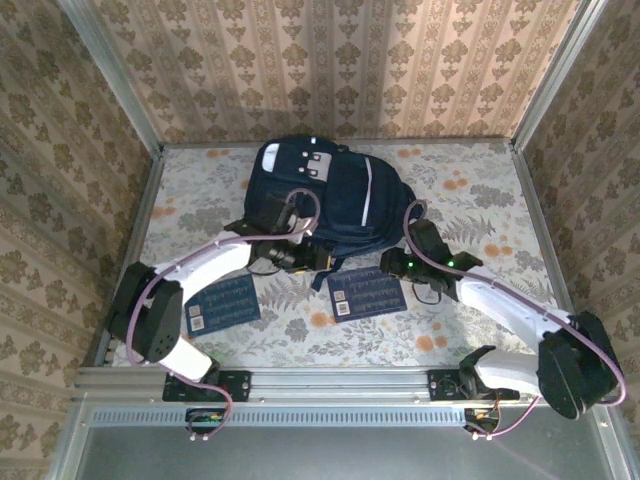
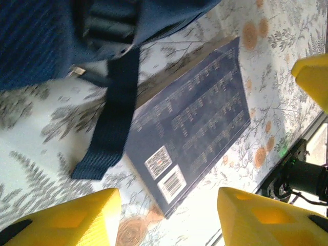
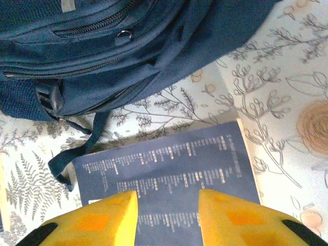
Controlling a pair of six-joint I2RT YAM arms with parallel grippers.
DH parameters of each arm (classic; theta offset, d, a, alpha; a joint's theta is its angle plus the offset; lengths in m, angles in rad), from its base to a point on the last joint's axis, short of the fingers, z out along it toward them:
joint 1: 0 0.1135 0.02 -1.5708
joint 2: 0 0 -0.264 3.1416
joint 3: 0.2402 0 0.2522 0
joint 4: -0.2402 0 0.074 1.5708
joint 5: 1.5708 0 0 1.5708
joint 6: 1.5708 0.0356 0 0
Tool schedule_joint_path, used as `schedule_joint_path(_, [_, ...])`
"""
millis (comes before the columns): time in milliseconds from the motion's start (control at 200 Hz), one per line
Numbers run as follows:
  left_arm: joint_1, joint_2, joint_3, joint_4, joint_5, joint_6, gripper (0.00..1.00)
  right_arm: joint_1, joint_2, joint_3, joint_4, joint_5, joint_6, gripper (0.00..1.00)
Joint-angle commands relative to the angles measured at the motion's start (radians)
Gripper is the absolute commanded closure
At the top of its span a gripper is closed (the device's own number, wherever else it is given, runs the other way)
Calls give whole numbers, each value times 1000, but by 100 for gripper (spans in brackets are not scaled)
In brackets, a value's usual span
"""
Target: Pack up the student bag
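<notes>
While the left gripper (image 2: 168, 197) hangs over the table, its two yellow fingers (image 2: 77, 218) sit far apart at the bottom of the left wrist view. It is open and holds nothing. Just past the fingers lies a flat navy booklet (image 2: 195, 123) with white print and two sticker labels near its bottom corner. A dark strap (image 2: 110, 123) hangs down from the upper left and lies across the booklet's left edge. The student bag (image 2: 41, 36) fills the upper left corner.

The right gripper (image 3: 166, 197) is open too. Its yellow fingers (image 3: 97, 220) poke up from the bottom of the right wrist view, with a gap between them and nothing grabbed. The same booklet (image 3: 169, 164) lies flat right under them. Above it, the student bag (image 3: 128, 46) runs across the top, zips showing, with a thin strap (image 3: 77, 148) curling down at the left.

From the top view, both grippers (image 1: 305, 258) (image 1: 395, 262) are near the bottom edge of the student bag (image 1: 330, 195), which lies in the upper middle of the flowery table (image 1: 470, 210). A second booklet (image 1: 222, 303) lies at the lower left, apart from the first (image 1: 367, 293).
</notes>
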Motion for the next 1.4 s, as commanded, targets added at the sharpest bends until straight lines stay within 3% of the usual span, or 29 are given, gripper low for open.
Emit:
schedule_joint_path(0, [-53,96,161,-40,-21,86,46,1,-87,-79,-113,-36,100,63])
schedule_joint_path(160, [-135,309,362,-129,-56,134,45,0,-161,-185,-79,-202,220,65])
schedule_joint_path(365, [-167,471,492,-183,-72,167,43,2,-177,-258,-93,-251,234,66])
schedule_joint_path(675, [-186,537,482,-205,-78,186,40,2,72,-282,96,-352,213,70])
schedule_joint_path(1030, [-201,509,396,-176,14,168,39,-57,64,-202,86,-112,218,71])
schedule_joint_path(1395, [-212,495,384,-158,109,127,38,-191,200,-75,147,-181,158,67])
